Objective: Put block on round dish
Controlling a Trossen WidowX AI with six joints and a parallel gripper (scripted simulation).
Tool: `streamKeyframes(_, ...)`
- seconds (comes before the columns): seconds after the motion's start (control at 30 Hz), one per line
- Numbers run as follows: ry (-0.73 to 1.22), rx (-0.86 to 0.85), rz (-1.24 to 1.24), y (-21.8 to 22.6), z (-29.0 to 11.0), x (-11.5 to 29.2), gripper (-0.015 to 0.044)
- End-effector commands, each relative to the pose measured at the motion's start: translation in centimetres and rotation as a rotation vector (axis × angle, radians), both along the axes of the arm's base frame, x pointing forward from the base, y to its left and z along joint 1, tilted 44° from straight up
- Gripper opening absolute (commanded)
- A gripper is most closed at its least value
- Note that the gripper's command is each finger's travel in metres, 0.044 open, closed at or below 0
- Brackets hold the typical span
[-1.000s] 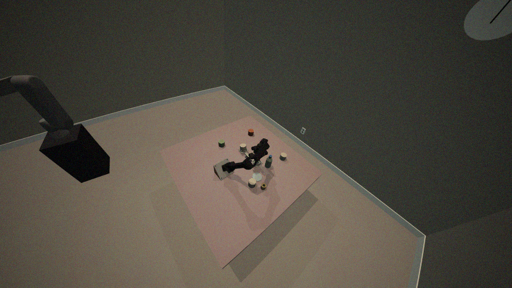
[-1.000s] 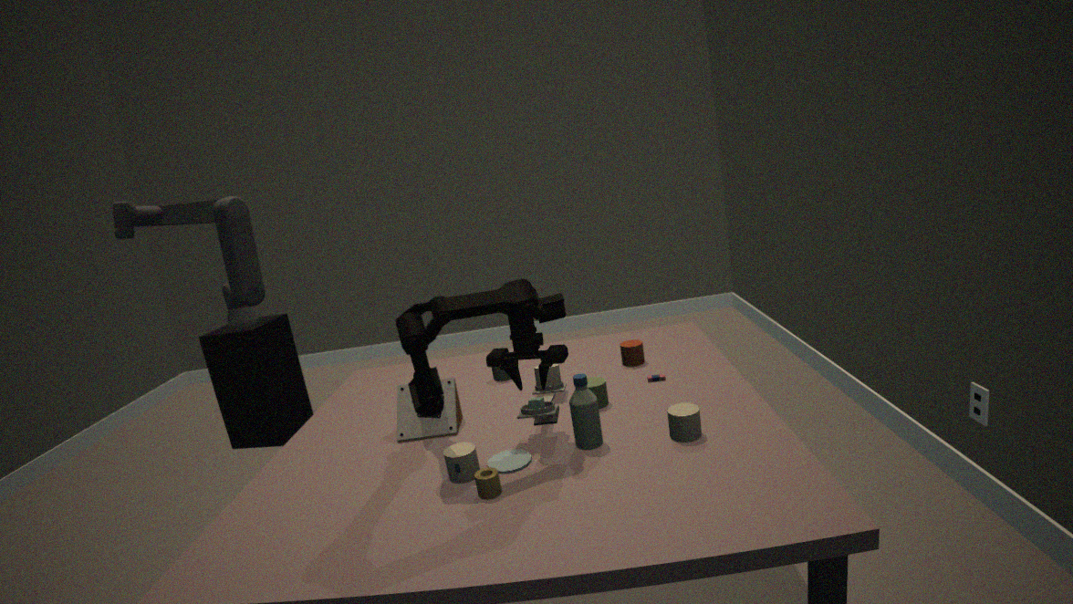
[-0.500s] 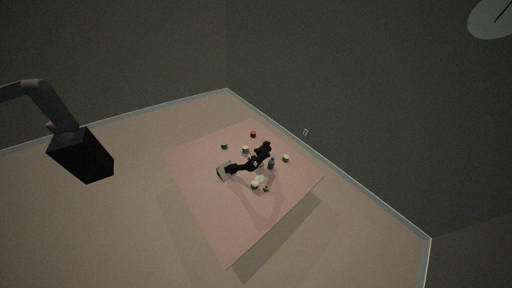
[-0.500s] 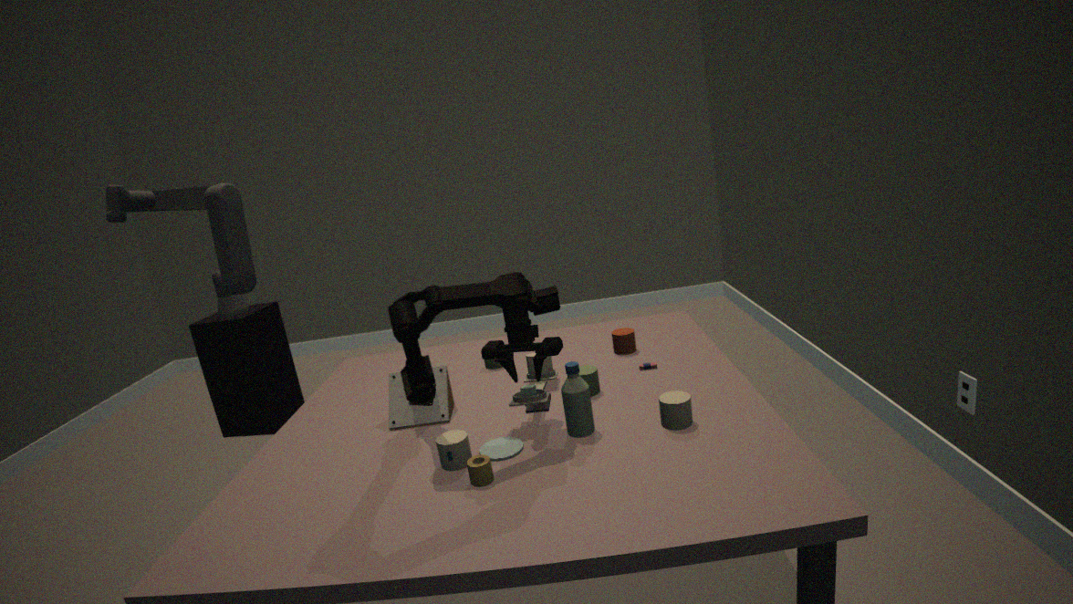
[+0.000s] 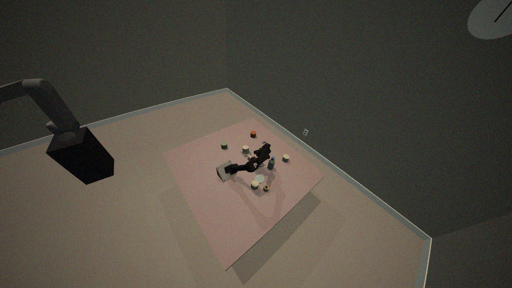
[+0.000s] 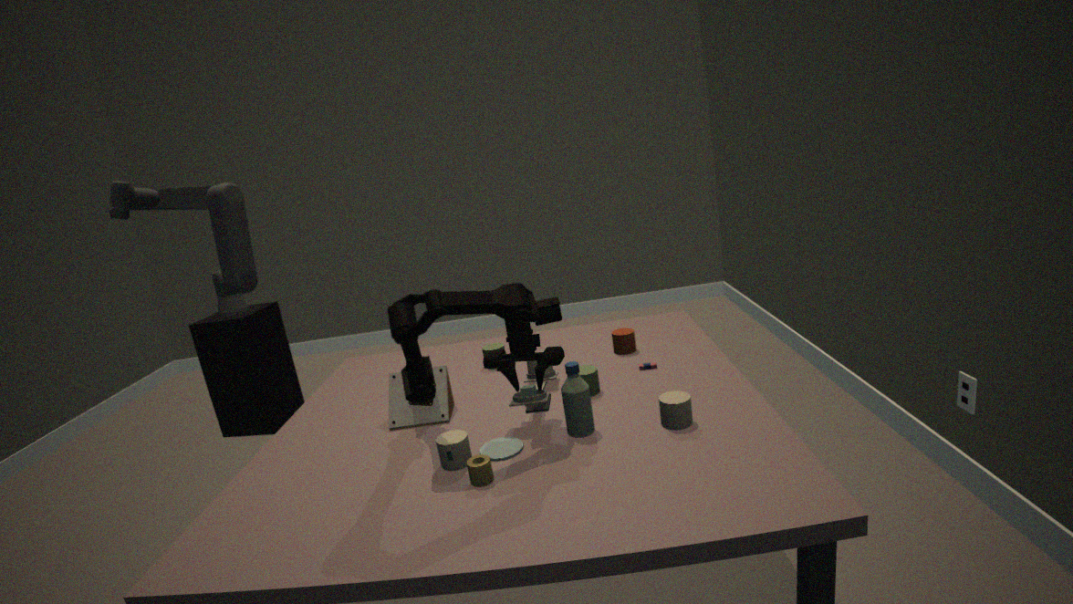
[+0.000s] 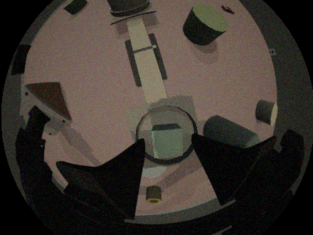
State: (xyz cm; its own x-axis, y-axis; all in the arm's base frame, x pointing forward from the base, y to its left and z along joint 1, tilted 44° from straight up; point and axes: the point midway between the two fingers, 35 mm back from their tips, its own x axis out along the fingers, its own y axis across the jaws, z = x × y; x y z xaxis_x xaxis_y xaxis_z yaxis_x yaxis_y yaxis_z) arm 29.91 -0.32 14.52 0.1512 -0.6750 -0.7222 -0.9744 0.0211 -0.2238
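A pale green block (image 7: 166, 140) (image 6: 530, 392) sits uncovered in the round pad at the near end of the small balance (image 7: 146, 68) (image 6: 536, 403). My gripper (image 7: 168, 139) (image 6: 529, 384) is open and hangs right over the block, with one finger on each side and a gap to both. One cream cup (image 5: 245, 149) stands on the far end of the balance. The other cream cup (image 6: 453, 448) (image 5: 254, 184) stands on the table beside the round pale dish (image 6: 501, 448) (image 5: 259, 177).
A bottle (image 6: 577, 405) (image 5: 271, 163) (image 7: 230, 131) stands just right of the gripper. A green cylinder (image 6: 589, 379) (image 7: 205, 25), a cream cylinder (image 6: 674, 410) (image 5: 285, 157), an orange one (image 6: 623, 340) (image 5: 253, 134) and a yellow ring (image 6: 479, 470) (image 7: 153, 194) stand around.
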Motion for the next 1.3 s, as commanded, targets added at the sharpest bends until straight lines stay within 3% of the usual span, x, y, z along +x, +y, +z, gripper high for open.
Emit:
streamKeyframes(0.0,0.006,-0.007,0.001,-0.6,-0.6,0.0,0.0260)
streamKeyframes(0.1,0.006,-0.007,0.001,-0.8,-0.7,0.0,0.0260)
streamKeyframes(0.23,0.006,-0.007,0.001,-0.8,-0.7,0.0,0.0155)
streamKeyframes(0.5,0.006,-0.007,0.001,-0.8,-0.7,0.0,0.0102)
streamKeyframes(0.63,0.006,-0.005,0.015,-0.1,-0.1,0.0,0.0000)
streamKeyframes(1.07,0.014,0.007,0.135,5.3,5.7,-1.5,0.0000)
streamKeyframes(1.27,0.014,0.008,0.138,5.1,6.0,-1.7,0.0000)
